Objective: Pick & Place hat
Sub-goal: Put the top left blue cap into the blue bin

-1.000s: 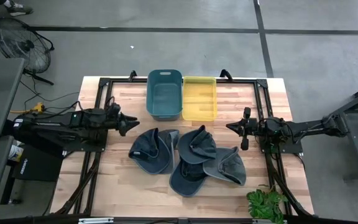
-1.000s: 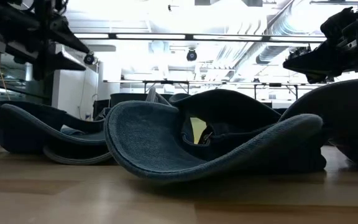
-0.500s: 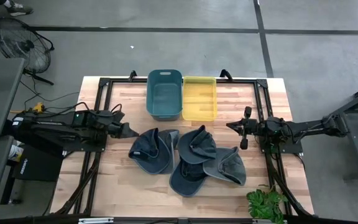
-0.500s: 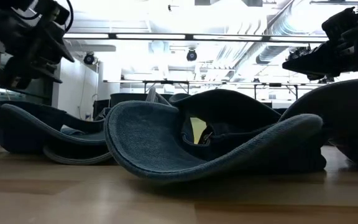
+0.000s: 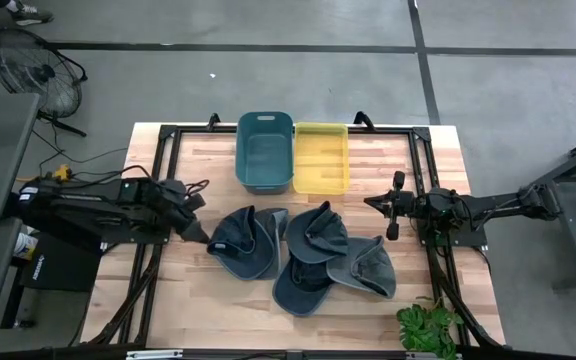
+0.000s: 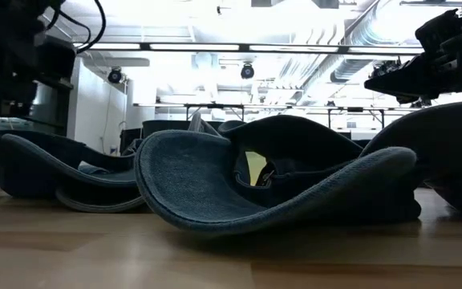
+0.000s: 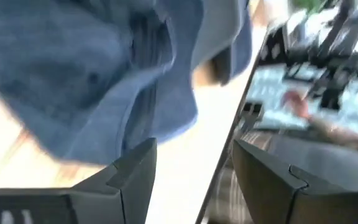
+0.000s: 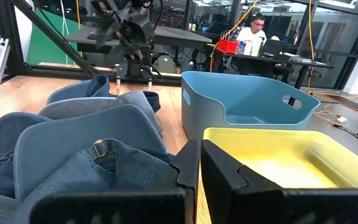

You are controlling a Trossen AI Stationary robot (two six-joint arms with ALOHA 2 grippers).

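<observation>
Several blue denim hats lie in a loose pile on the wooden table, brims overlapping: the leftmost hat point(image 5: 243, 243), one behind it point(image 5: 315, 232), a grey-blue one point(image 5: 368, 265) and the nearest point(image 5: 303, 287). In the low view the nearest hat's brim point(image 6: 239, 193) curls up off the wood. My left gripper point(image 5: 196, 232) point(image 7: 194, 180) is open, slanting down just left of the leftmost hat point(image 7: 98, 74), touching nothing. My right gripper point(image 5: 373, 203) point(image 8: 199, 165) is shut and hovers right of the pile, pointing at the bins.
A teal bin point(image 5: 265, 150) point(image 8: 247, 106) and a yellow bin point(image 5: 321, 157) point(image 8: 278, 155) stand side by side at the table's far edge. A green plant point(image 5: 428, 328) sits at the near right corner. Bare wood lies near the left and near edges. A person sits in the room beyond.
My left gripper has moved toward the table's near edge and downward, tipping its fingers toward the leftmost hat's left brim. The hats and my right arm have stayed put.
</observation>
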